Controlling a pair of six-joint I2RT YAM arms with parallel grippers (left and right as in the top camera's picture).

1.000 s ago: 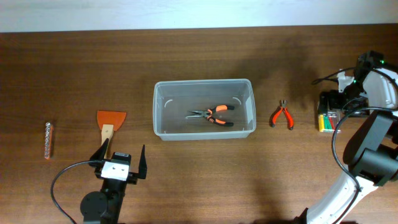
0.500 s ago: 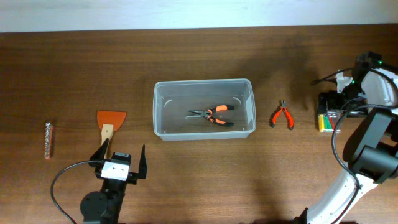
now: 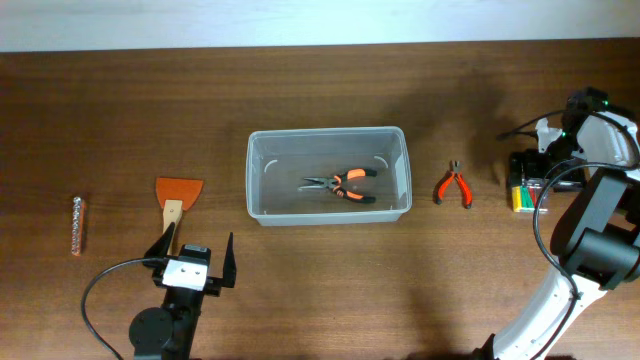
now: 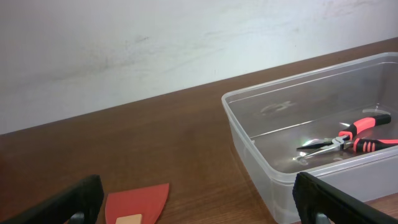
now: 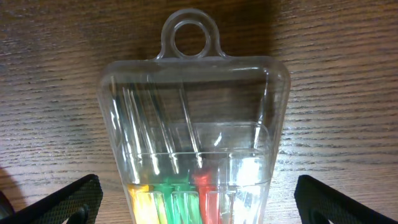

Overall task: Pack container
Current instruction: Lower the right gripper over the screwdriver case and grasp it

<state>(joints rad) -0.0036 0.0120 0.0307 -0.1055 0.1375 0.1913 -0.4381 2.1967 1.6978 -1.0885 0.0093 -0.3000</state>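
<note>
The container (image 3: 328, 132) is a clear tub at the table's middle, with orange-and-black pliers (image 3: 340, 185) lying in it. It also shows in the left wrist view (image 4: 261, 168), with the pliers (image 4: 351, 140) inside. My left gripper (image 3: 192, 256) is open and empty near the front edge, in front of an orange scraper (image 3: 178, 193). My right gripper (image 3: 527, 172) is open at the far right, low over a small clear case of yellow, green and red bits (image 3: 524, 198). In the right wrist view its fingers (image 5: 199, 208) straddle the case (image 5: 193, 106) without closing on it.
Small red pliers (image 3: 453, 185) lie on the table between the container and the bit case. A narrow strip of bits (image 3: 79, 223) lies at the far left. The scraper's blade (image 4: 137, 199) shows between the left fingers.
My right arm has lowered slightly toward the bit case. The left arm and all objects have stayed still.
</note>
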